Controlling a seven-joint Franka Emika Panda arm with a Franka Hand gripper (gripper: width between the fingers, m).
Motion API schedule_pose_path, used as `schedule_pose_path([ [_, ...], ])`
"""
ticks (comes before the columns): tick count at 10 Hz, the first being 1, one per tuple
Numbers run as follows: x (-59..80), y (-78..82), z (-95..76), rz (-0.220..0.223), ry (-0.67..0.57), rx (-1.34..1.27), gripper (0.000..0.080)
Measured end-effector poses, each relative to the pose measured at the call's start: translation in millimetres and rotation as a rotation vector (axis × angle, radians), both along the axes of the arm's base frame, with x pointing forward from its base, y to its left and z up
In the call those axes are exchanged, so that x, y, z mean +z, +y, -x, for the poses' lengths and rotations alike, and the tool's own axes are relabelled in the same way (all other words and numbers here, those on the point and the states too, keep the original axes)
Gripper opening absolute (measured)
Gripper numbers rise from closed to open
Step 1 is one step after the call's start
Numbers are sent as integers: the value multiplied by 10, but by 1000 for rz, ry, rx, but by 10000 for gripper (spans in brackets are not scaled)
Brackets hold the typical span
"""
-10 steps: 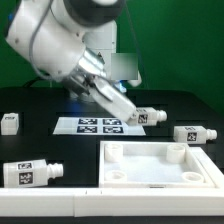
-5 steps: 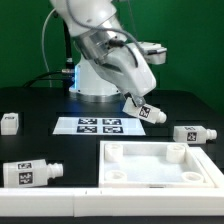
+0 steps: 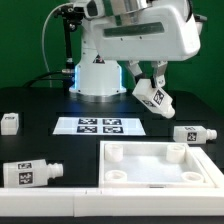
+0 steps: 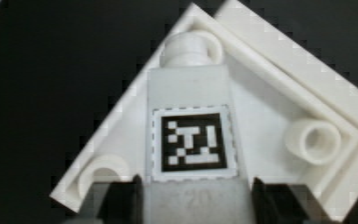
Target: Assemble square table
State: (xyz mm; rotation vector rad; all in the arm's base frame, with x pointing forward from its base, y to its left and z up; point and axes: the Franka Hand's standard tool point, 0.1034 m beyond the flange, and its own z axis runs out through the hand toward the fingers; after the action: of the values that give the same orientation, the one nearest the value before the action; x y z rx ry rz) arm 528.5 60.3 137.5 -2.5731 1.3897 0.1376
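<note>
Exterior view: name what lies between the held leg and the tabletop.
Only bare black table between held leg and tabletop, in the exterior view.

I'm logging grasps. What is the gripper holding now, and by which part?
A white table leg, in the air. The gripper clamps its thick end beside the tag; the narrow peg tip points away.

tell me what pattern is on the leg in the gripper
White leg with a black-and-white square tag, clearest in the wrist view.
</note>
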Motion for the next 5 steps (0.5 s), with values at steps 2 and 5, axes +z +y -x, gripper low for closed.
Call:
schedule_pose_path([
  [2, 8, 75, -95, 79, -74, 47, 284],
  [5, 202, 63, -585, 251, -180, 361, 284],
])
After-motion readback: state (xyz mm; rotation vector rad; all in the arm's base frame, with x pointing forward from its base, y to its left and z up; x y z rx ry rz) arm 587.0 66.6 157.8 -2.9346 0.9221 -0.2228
